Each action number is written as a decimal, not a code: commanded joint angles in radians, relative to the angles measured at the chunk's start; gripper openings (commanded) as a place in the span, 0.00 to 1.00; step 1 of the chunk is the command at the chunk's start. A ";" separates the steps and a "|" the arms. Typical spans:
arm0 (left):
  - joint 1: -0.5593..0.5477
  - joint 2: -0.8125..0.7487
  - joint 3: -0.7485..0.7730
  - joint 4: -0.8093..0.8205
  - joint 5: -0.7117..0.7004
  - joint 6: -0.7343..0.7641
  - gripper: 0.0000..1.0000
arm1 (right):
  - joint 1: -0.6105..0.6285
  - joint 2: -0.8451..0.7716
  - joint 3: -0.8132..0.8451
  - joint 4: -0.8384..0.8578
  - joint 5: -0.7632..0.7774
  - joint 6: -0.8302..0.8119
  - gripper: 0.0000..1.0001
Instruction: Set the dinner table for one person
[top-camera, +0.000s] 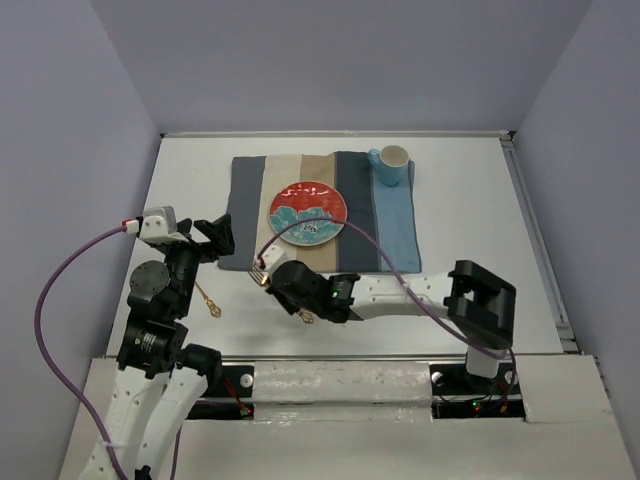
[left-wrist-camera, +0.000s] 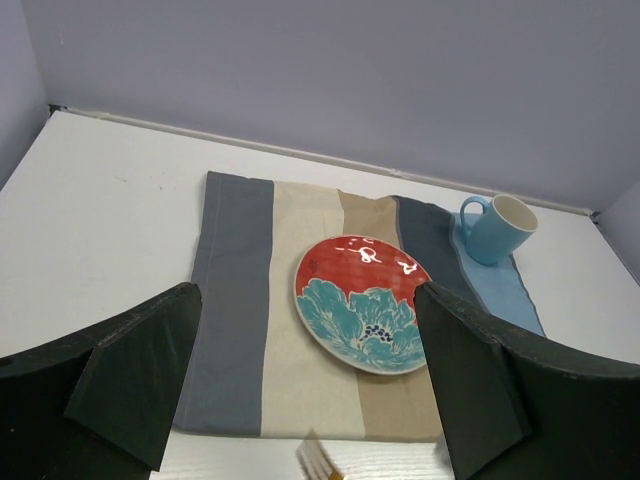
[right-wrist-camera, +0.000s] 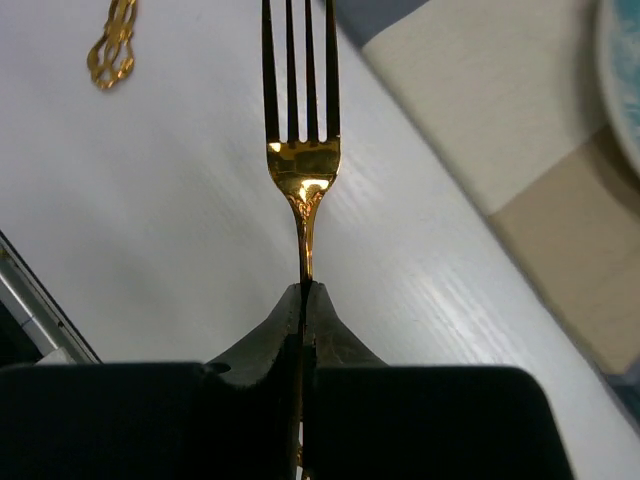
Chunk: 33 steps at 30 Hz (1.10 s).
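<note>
The white dinner table (top-camera: 470, 200) carries a striped cloth mat (top-camera: 250, 200). On the mat sit a red and teal flowered plate (top-camera: 307, 213) and a blue mug (top-camera: 390, 165) at its far right corner. My right gripper (top-camera: 278, 280) is shut on the handle of a gold fork (right-wrist-camera: 300, 150). It holds the fork just off the mat's near left corner, tines pointing away over bare table. My left gripper (top-camera: 215, 240) is open and empty at the mat's left edge. In the left wrist view it faces the plate (left-wrist-camera: 365, 315) and mug (left-wrist-camera: 495, 228). The fork tines (left-wrist-camera: 318, 460) show low between its fingers.
A second gold utensil (top-camera: 209, 302) lies on the table left of the right gripper; its ornate handle end shows in the right wrist view (right-wrist-camera: 112, 45). The mat's corner (right-wrist-camera: 480, 110) lies left of the fork. Grey walls enclose the table on three sides.
</note>
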 joint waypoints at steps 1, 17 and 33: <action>0.005 0.008 0.014 0.029 -0.011 -0.005 0.99 | -0.120 -0.137 -0.066 0.113 0.089 0.078 0.00; 0.025 0.052 0.017 0.019 -0.079 -0.051 0.99 | -0.369 -0.119 0.061 0.070 0.247 0.267 0.00; -0.125 0.011 0.031 -0.003 -0.165 -0.037 0.99 | -0.338 0.325 0.605 0.027 0.210 0.460 0.00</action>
